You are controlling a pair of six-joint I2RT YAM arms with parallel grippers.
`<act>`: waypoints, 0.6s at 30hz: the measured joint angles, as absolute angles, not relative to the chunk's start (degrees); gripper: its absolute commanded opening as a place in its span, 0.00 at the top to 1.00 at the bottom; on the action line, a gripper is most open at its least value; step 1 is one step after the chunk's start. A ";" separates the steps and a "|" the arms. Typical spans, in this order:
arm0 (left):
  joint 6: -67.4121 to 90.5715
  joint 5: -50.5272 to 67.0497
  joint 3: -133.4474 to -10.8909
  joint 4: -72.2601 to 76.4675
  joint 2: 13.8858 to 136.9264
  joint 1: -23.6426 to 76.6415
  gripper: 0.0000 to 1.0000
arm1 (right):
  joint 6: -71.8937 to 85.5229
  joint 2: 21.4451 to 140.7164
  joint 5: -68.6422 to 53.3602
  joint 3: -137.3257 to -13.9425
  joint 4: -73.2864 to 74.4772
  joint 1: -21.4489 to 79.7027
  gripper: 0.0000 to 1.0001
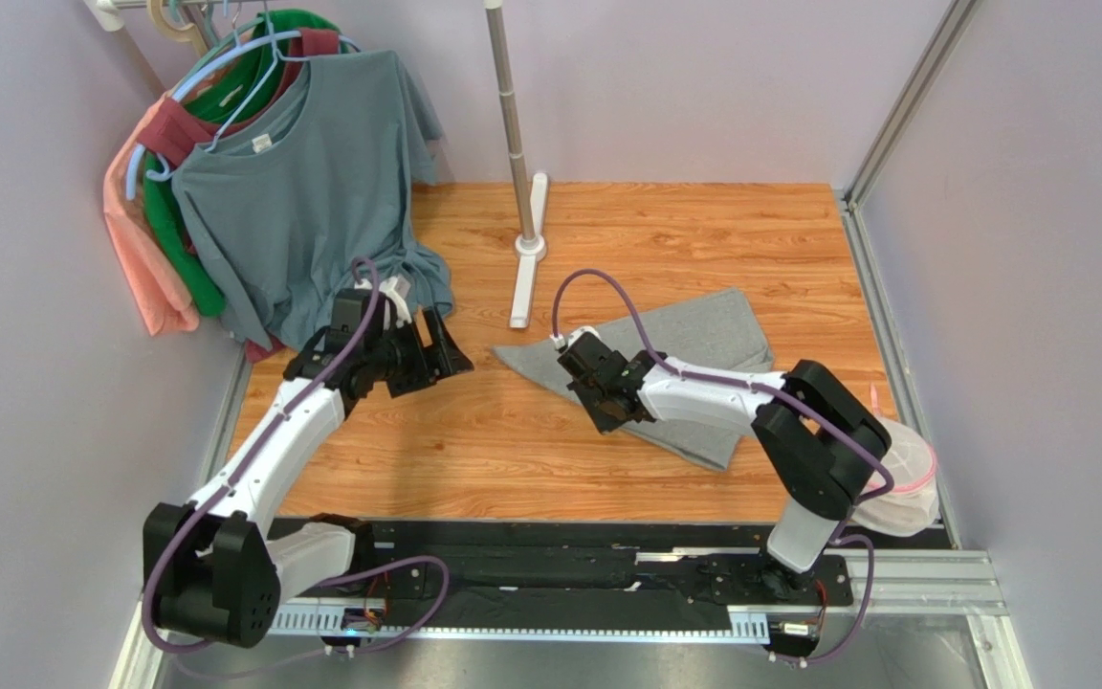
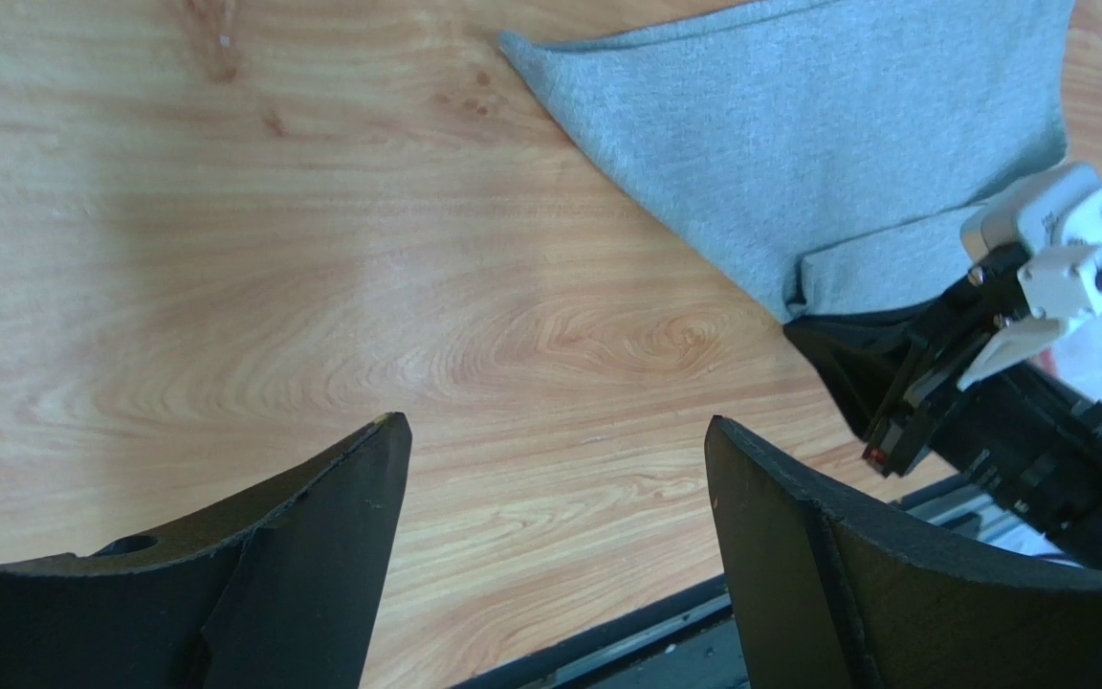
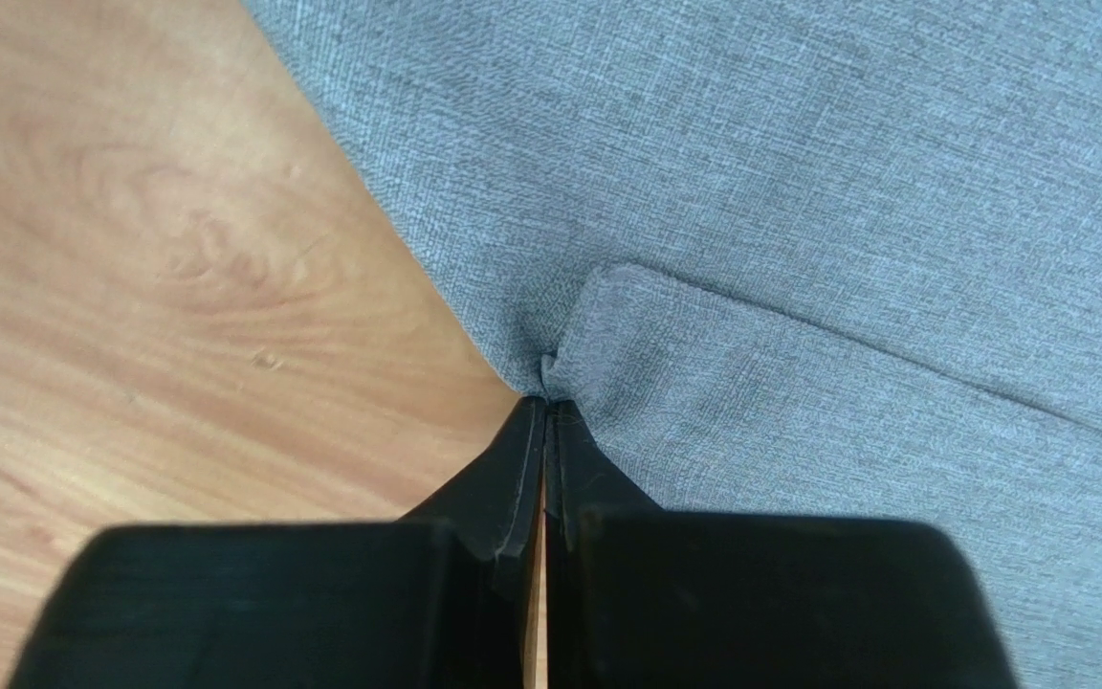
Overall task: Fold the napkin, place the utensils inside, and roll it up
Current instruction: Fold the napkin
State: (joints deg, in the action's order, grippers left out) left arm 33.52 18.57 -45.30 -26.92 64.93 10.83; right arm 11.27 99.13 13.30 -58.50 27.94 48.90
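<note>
The grey napkin [image 1: 701, 338] lies on the wooden table to the right of the middle, with one part folded over itself. My right gripper [image 1: 607, 409] is at its near left edge, shut on a pinched fold of the napkin [image 3: 801, 172]; the closed tips [image 3: 545, 402] hold the cloth where it meets bare wood. My left gripper [image 1: 435, 362] hovers over bare wood to the left, clear of the cloth. Its fingers [image 2: 356, 503] stand wide open with nothing between them, and the napkin [image 2: 830, 129] lies ahead to its right. The utensils are out of view.
Several shirts on hangers [image 1: 284, 172] hang at the back left, close behind my left gripper. A metal stand pole [image 1: 514, 129] with a white base [image 1: 528, 266] rises at the back centre. A clear pink-rimmed bag [image 1: 905, 474] sits by the right arm. A black rail [image 1: 586, 553] runs along the near edge.
</note>
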 measured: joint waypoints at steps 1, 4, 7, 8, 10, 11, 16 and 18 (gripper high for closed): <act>34.59 18.52 -44.03 -26.44 64.14 10.83 0.16 | 12.01 98.45 13.41 -57.63 27.75 49.63 1.00; 37.34 18.50 -40.38 -24.12 62.57 10.83 0.18 | 14.31 96.55 13.58 -55.33 26.94 51.79 1.00; 40.10 18.59 -36.56 -21.17 61.67 10.83 0.19 | 16.19 95.61 13.82 -54.17 26.57 53.89 1.00; 41.10 18.79 -35.38 -20.21 61.63 10.85 0.20 | 16.75 95.42 13.85 -53.91 26.39 54.59 1.00; 42.85 18.96 -33.67 -18.50 61.95 11.07 0.21 | 17.67 95.13 13.98 -53.52 26.00 55.81 1.00; 43.64 18.96 -33.23 -17.74 62.48 11.33 0.22 | 18.09 95.04 14.02 -53.36 25.87 56.31 1.00; 45.87 18.37 -33.10 -14.50 66.81 12.47 0.29 | 19.53 93.84 13.74 -52.10 25.43 58.08 1.00; 46.65 18.11 -33.12 -13.17 69.49 12.69 0.33 | 19.92 93.36 13.34 -51.64 25.45 58.52 1.00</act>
